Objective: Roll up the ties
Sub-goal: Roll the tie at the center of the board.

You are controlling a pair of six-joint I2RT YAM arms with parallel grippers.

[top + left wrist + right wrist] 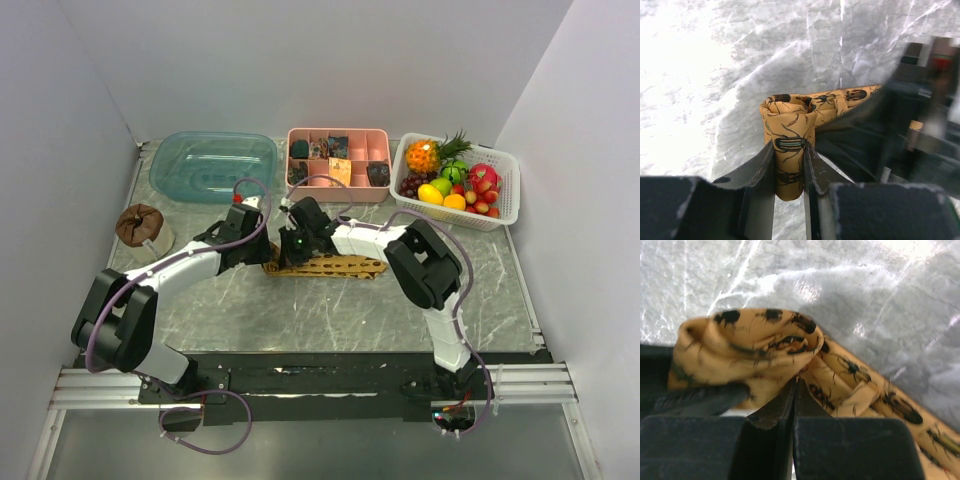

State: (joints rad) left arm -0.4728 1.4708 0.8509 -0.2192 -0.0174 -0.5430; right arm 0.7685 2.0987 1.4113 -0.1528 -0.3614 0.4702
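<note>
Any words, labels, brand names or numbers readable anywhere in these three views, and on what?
None can be read.
The tie carries only beetle pictures, no lettering.
The small items in the pink tray may be printed, but they are too small to tell.

1. You see the left pincer [266, 243] and the right pincer [290, 246] close together at one end of the yellow tie [340, 266].
2. From them, the tie lies flat along the surface [300, 310] toward the right arm.
3. Beyond both pincers stands a pink tray [340, 130].
</note>
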